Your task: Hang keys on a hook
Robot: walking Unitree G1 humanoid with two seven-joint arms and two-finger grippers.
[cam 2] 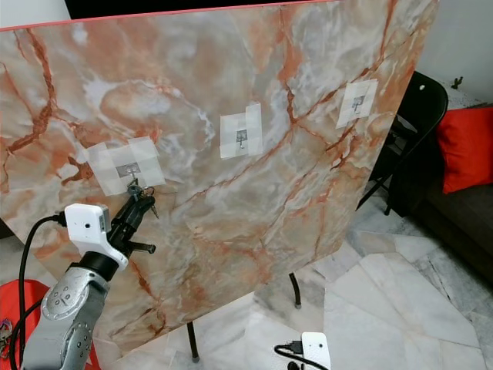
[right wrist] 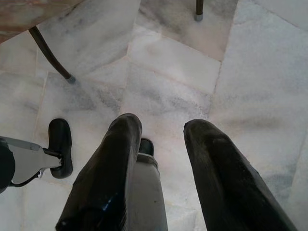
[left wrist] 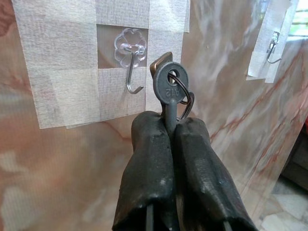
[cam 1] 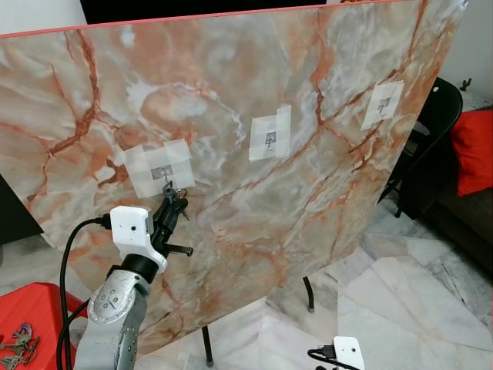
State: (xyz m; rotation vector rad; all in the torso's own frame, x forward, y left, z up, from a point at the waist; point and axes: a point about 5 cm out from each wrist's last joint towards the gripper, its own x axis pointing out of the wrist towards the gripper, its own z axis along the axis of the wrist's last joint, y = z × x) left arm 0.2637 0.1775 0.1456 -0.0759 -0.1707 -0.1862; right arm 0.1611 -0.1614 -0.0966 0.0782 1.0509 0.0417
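Beside hook [left wrist: 131,65], left jaws clamped on keys [left wrist: 170,86].

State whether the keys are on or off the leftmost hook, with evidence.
Off. The left gripper grips the keys beside the hook, which is bare.

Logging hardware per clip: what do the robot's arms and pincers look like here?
The left arm is smooth silver metal with a white box-shaped wrist camera and a black cable. The left pincer and right pincer each have two long, matte black, rounded fingers.
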